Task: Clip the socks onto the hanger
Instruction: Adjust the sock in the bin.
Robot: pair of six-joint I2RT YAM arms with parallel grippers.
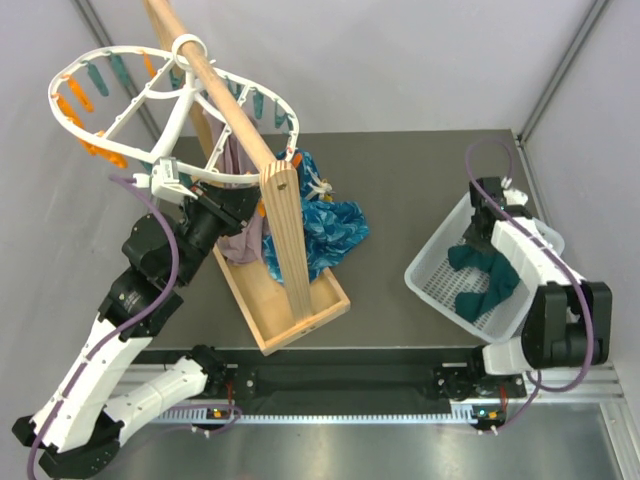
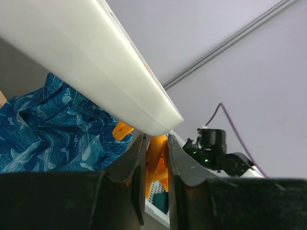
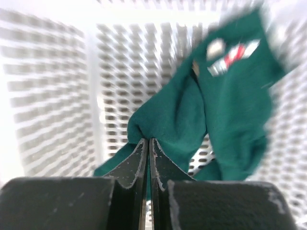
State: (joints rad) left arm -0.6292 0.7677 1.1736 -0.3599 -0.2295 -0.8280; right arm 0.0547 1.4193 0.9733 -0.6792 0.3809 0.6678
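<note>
Left tool (image 2: 156,143) — pinched on an orange peg (image 2: 154,160) just under the hanger (image 2: 96,62) rim. Right tool (image 3: 147,143) — well right of the hanger, pinched on a sock (image 3: 230,100) in the basket (image 3: 53,96).

- A white oval hanger (image 1: 170,110) with teal and orange pegs hangs tilted on a wooden pole (image 1: 225,95), upper left.
- The left pincer (image 1: 165,185) meets the hanger's near rim.
- Dark green socks (image 1: 485,275) lie in a white basket (image 1: 432,252) on the worktop (image 1: 400,190), with the right arm (image 1: 530,250) reaching over them.
</note>
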